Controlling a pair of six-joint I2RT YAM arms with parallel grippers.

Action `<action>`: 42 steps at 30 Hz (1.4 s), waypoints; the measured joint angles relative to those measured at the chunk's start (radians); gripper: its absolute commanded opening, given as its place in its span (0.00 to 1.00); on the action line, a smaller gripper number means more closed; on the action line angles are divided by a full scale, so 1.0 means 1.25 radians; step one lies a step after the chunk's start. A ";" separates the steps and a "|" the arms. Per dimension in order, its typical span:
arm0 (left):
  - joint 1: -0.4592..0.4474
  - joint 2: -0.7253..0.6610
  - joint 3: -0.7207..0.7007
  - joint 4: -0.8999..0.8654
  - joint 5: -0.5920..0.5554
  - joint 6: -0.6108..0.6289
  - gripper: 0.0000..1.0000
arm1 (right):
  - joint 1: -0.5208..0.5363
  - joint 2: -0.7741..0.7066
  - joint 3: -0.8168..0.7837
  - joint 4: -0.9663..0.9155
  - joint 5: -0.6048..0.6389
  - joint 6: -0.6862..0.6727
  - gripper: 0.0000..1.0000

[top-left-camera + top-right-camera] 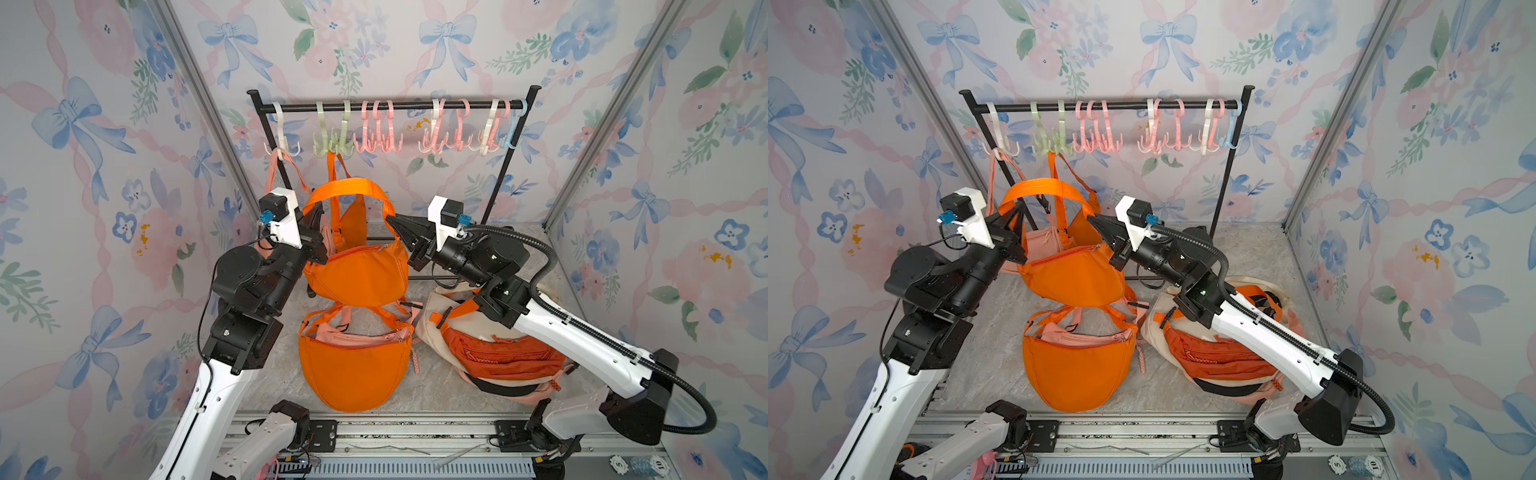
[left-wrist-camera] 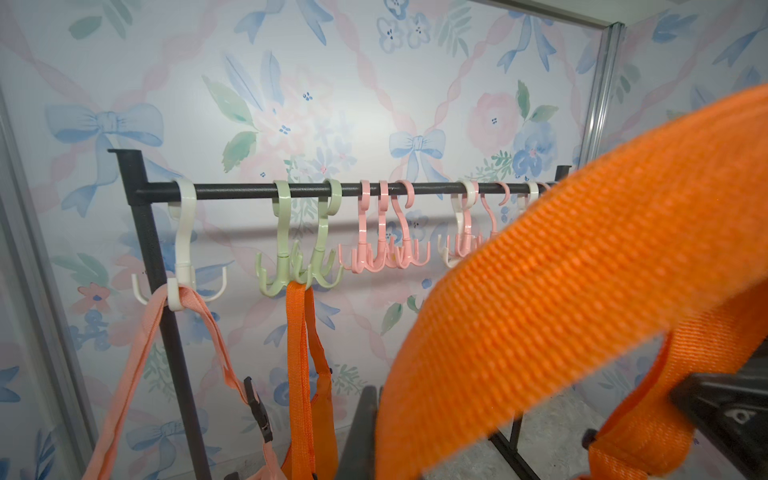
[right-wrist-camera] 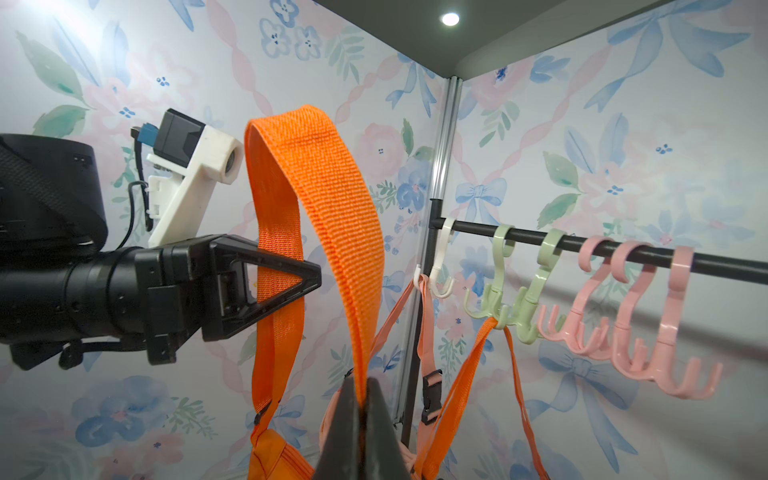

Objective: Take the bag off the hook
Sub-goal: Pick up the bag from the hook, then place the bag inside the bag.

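Note:
An orange bag [image 1: 357,270] [image 1: 1075,274] hangs in the air in front of the rack by its wide orange strap [image 1: 349,187] [image 2: 582,270] [image 3: 324,187]. The strap arches free, below and in front of the hooks, touching none of them. My left gripper [image 1: 309,210] [image 1: 1007,214] [image 2: 376,436] [image 3: 307,276] is shut on the strap's left end. My right gripper [image 1: 390,220] [image 1: 1094,220] [image 3: 363,399] is shut on its right end. Behind it, a green hook [image 1: 332,143] [image 2: 299,274] carries the thin strap of another orange bag [image 1: 353,216].
A black rack bar [image 1: 395,107] carries white, green, pink and blue hooks. A peach bag's strap [image 2: 137,353] hangs from the white hook [image 1: 282,145]. On the floor lie an orange bag [image 1: 353,365] and a pile of cream and rust bags [image 1: 498,353] under my right arm.

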 measured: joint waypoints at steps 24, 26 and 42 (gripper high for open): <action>-0.005 -0.593 -0.305 -0.125 0.020 0.111 0.00 | 0.321 -0.270 -0.302 -0.145 0.172 -0.157 0.00; -0.005 -0.613 -0.317 -0.138 0.017 0.115 0.00 | 0.328 -0.279 -0.328 -0.144 0.188 -0.148 0.00; -0.045 -0.426 -0.398 -0.198 -0.093 0.074 0.00 | 0.105 -0.168 -0.435 -0.091 0.260 0.020 0.00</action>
